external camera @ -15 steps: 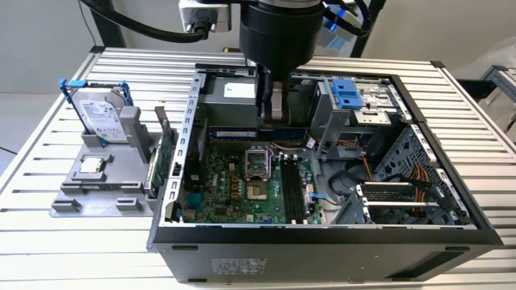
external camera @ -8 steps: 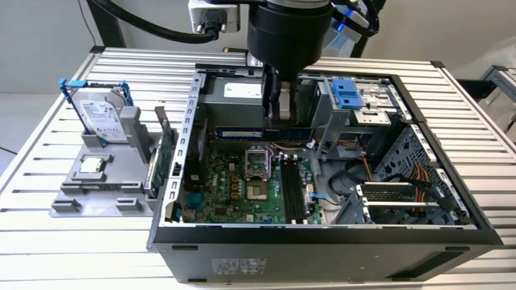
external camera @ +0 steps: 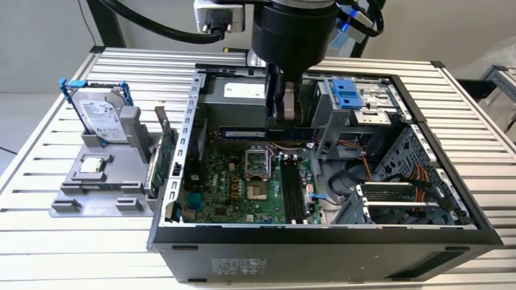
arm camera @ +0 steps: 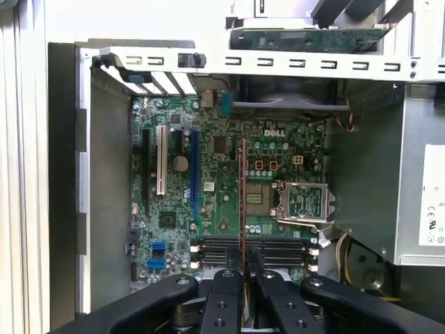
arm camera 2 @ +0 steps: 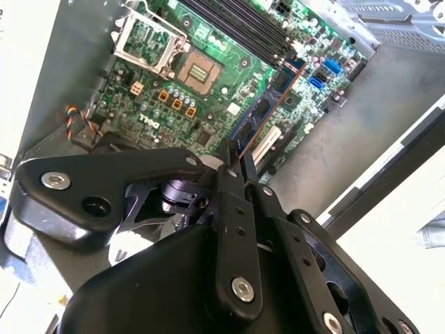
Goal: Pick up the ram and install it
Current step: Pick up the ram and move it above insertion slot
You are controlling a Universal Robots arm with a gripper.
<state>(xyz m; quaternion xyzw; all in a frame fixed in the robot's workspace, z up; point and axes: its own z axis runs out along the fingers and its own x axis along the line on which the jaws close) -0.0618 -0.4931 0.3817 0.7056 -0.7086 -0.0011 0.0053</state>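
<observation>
I have the ram (external camera: 241, 133) in the gripper (external camera: 284, 124). The fingers (arm camera: 224, 299) are drawn in close and pinch the stick by its two flat faces, with only the thin board between them. In the exterior view the grip sits toward the stick's right end, so most of its length juts out toward that view's left.

The stick hangs level in the air inside the open case (external camera: 322, 241), which stands on the slatted surface (external camera: 81, 254). It is clear of the motherboard (external camera: 234, 181) and touches nothing but the fingers.

What I am watching is how it lies relative to the memory slots (external camera: 292, 190). In the exterior view its long axis runs side to side. The slots run toward the camera, beside the processor socket (external camera: 256, 169). In the first wrist view the ram (arm camera: 243, 195) shows edge-on as a thin line reaching away from the gripper (arm camera: 243, 275). There it crosses the slots (arm camera: 278, 252) at about a right angle. I judge the stick to be above the slots but set crosswise to them. In the second wrist view the ram (arm camera 2: 259, 118) points out from the fingertips over the board.
</observation>
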